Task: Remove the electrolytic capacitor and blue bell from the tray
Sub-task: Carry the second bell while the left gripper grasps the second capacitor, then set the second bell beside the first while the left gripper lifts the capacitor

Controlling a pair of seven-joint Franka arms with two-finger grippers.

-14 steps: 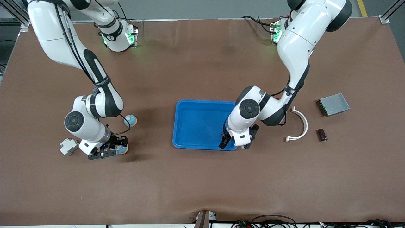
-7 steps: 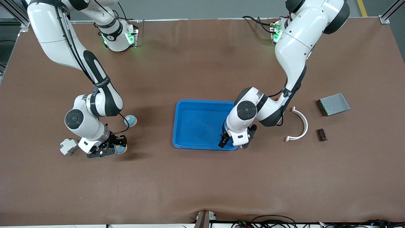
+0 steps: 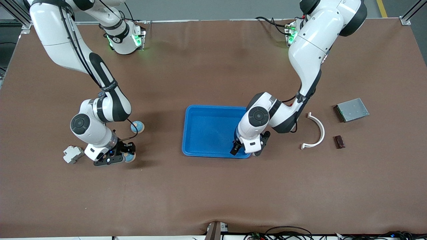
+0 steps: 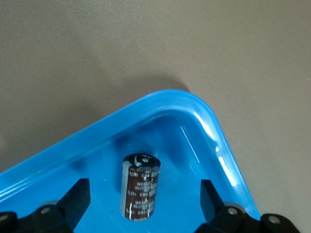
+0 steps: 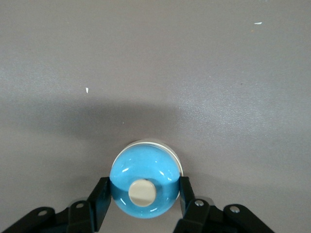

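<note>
Brown matting carries the tray (image 3: 208, 130), over whose near corner the left gripper (image 4: 146, 213) has been lowered, spread around the electrolytic capacitor (image 4: 141, 187), while the blue bell (image 5: 143, 187) stays clamped in the right gripper (image 5: 141, 204), already outside.

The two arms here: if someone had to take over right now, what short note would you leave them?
Right gripper: shut on the blue bell, out of the tray, low over the table at the right arm's end.
Left gripper: open, straddling the electrolytic capacitor, which lies in a corner of the blue tray.
Done: bell is out.
Left: set the bell down; grip the capacitor and lift it out.
</note>
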